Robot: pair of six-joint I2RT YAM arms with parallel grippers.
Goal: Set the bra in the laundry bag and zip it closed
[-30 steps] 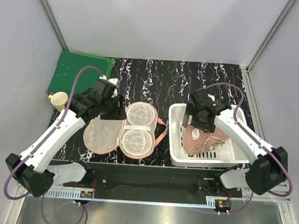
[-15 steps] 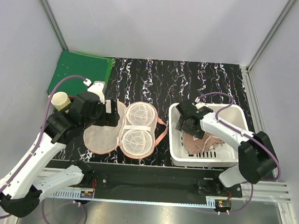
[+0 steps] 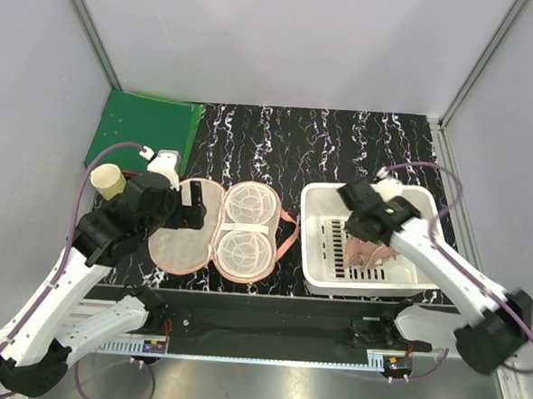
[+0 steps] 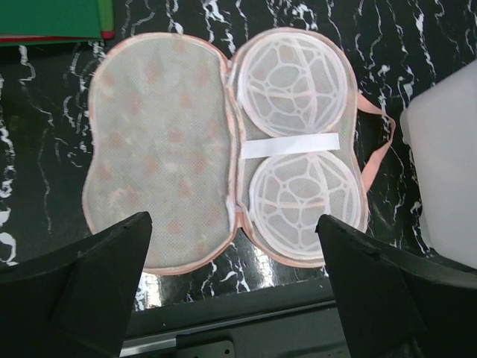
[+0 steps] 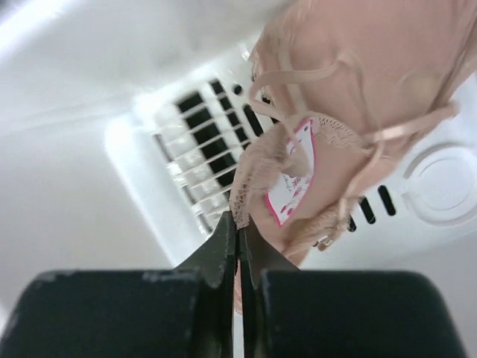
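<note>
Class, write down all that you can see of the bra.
The bra is soft dusty-pink fabric with a lace-trimmed edge, thin straps and a white label edged in pink. It lies crumpled inside the white basket, over its slotted floor. The right gripper has its fingers shut on one lace edge.

bra (image 5: 373,67): dusty pink-tan, white tag edged red. laundry bag (image 4: 156,149): peach, faint orange spots, white lattice mesh cups, pink strap. basket (image 3: 313,248): white. tabletop (image 3: 280,132): black, white veining. board (image 3: 144,133) at far-left corner: green.
</note>
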